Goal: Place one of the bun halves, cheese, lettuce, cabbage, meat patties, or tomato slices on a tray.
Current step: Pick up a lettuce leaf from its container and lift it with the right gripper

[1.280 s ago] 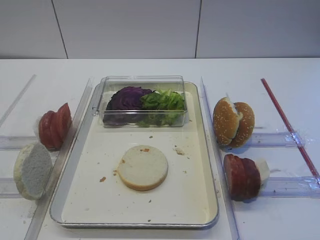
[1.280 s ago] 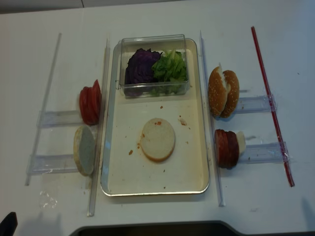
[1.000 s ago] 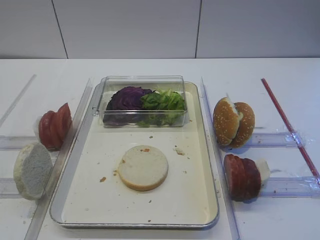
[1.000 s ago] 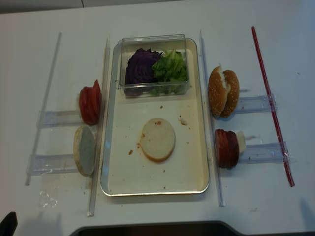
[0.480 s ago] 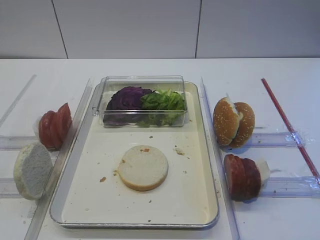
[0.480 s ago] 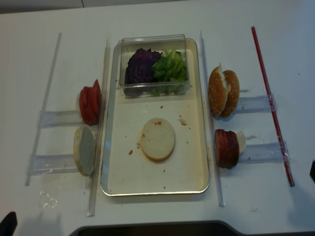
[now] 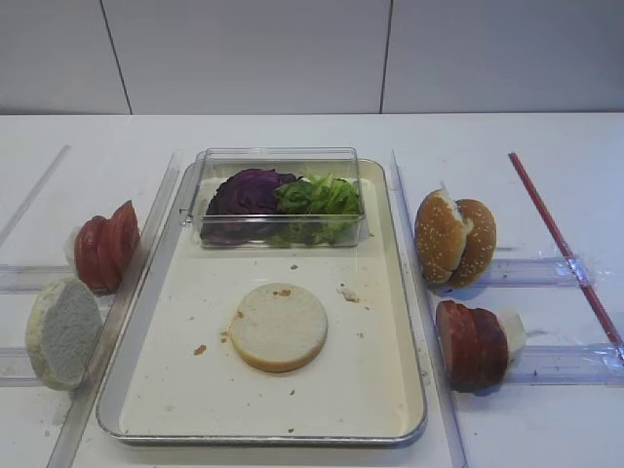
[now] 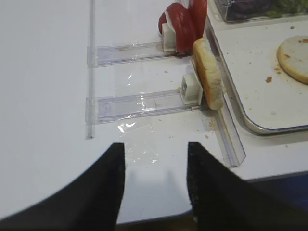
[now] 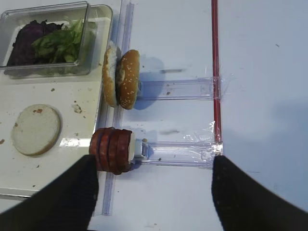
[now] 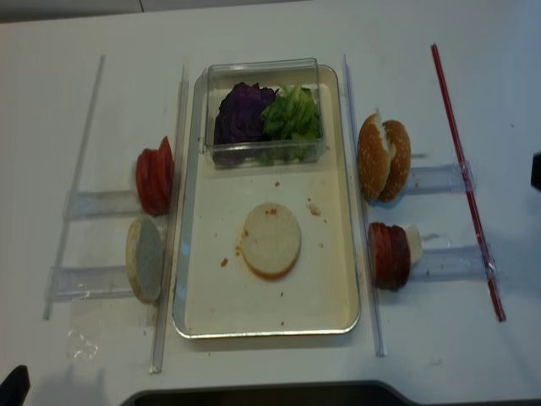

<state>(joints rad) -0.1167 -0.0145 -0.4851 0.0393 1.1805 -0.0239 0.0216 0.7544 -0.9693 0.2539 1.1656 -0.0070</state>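
Note:
The cream tray (image 7: 380, 390) holds one pale bun half (image 7: 279, 327), lying flat. At its far end, cabbage (image 7: 249, 192) and lettuce (image 7: 320, 198) fill a clear box. Tomato slices (image 7: 105, 249) and a bun half (image 7: 63, 331) stand on edge to the left. Seeded bun halves (image 7: 454, 239) and meat patties (image 7: 473, 343) stand to the right, with a white piece, perhaps cheese, against the patties. My right gripper (image 9: 154, 192) hangs open above the table well to the right of the patties (image 9: 111, 150). My left gripper (image 8: 156, 187) is open over bare table near the front edge. Both are empty.
Clear plastic rails (image 7: 546, 366) carry the food on both sides of the tray. Long clear strips (image 7: 419, 292) run along the tray's edges. A red rod (image 7: 561, 239) lies at the far right. The right arm shows as a dark sliver (image 10: 536, 169) at the overhead view's edge.
In the overhead view the right arm has come in at the right edge and moved farther up the table. No food has moved.

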